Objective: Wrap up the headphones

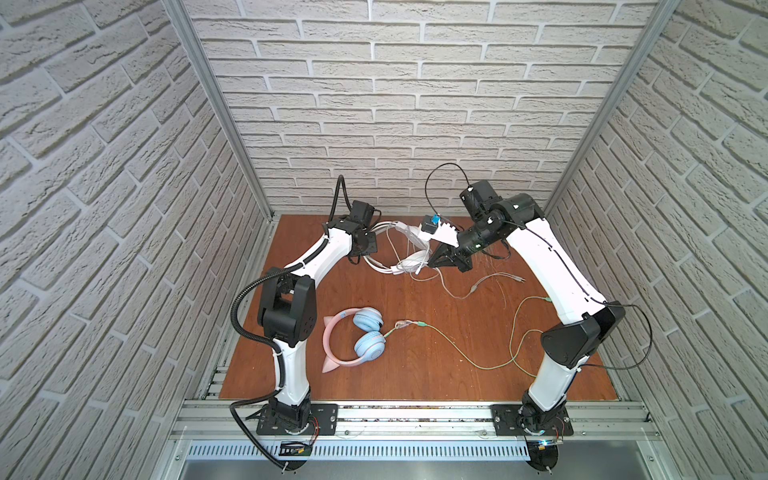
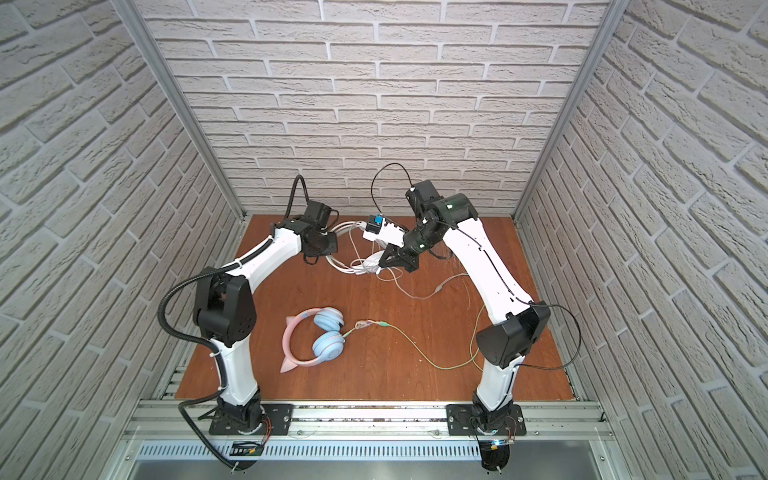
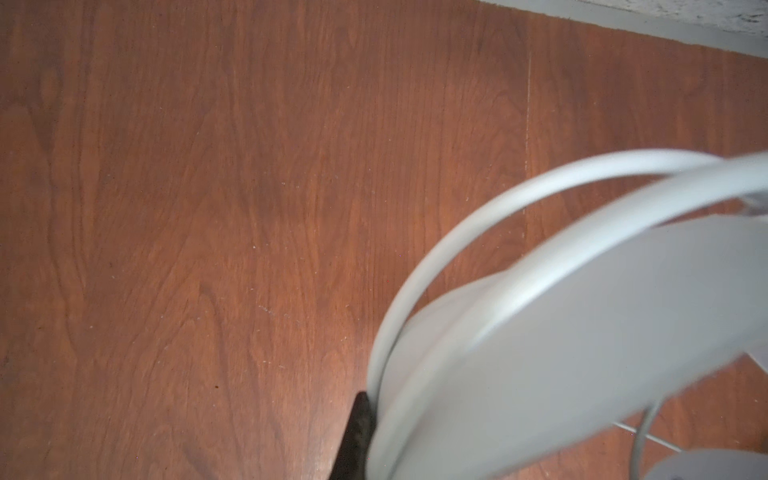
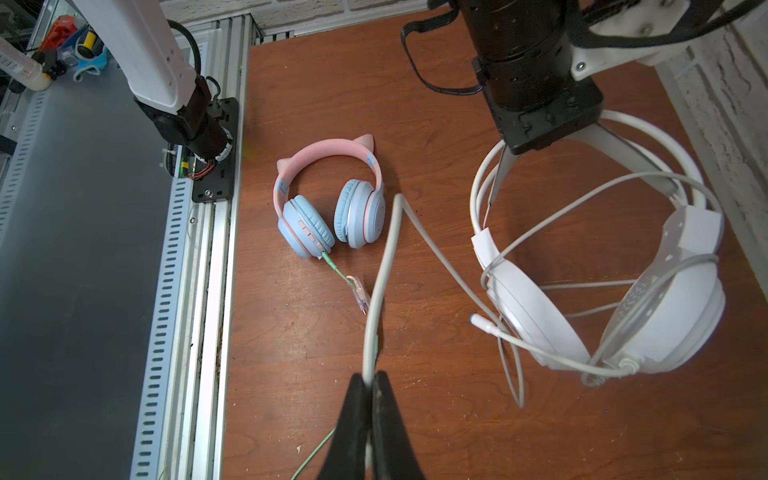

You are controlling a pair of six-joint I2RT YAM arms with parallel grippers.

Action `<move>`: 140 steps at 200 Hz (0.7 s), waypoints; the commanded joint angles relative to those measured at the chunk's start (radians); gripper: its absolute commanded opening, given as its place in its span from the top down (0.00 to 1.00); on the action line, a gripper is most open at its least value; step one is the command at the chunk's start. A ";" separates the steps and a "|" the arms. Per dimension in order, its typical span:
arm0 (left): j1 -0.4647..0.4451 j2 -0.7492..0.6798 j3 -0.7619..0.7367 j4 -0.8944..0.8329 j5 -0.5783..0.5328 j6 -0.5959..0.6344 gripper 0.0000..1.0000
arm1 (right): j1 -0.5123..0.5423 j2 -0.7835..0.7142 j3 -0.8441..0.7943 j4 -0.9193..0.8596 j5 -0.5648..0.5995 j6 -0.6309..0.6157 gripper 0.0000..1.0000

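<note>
Right claw pinching pale cable, left claw clamped on white headphones — close to far table edge.

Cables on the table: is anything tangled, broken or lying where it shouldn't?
Nothing looks broken. The pink headphones' green cable sprawls loose in wide curves across the table, not wrapped. The white headphones hang from the left gripper with their pale cable looped untidily around them, one strand pinched by the right gripper.
</note>
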 commanded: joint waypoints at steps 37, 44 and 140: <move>0.010 -0.042 -0.008 0.050 -0.049 0.007 1.00 | -0.120 -0.270 -0.321 0.399 0.058 0.188 0.94; 0.015 -0.049 -0.017 0.055 -0.049 -0.003 1.00 | -0.118 -0.307 -0.371 0.412 0.015 0.149 0.94; 0.085 -0.113 -0.087 0.094 -0.105 -0.153 1.00 | -0.119 -0.584 -0.825 0.415 0.009 0.048 0.94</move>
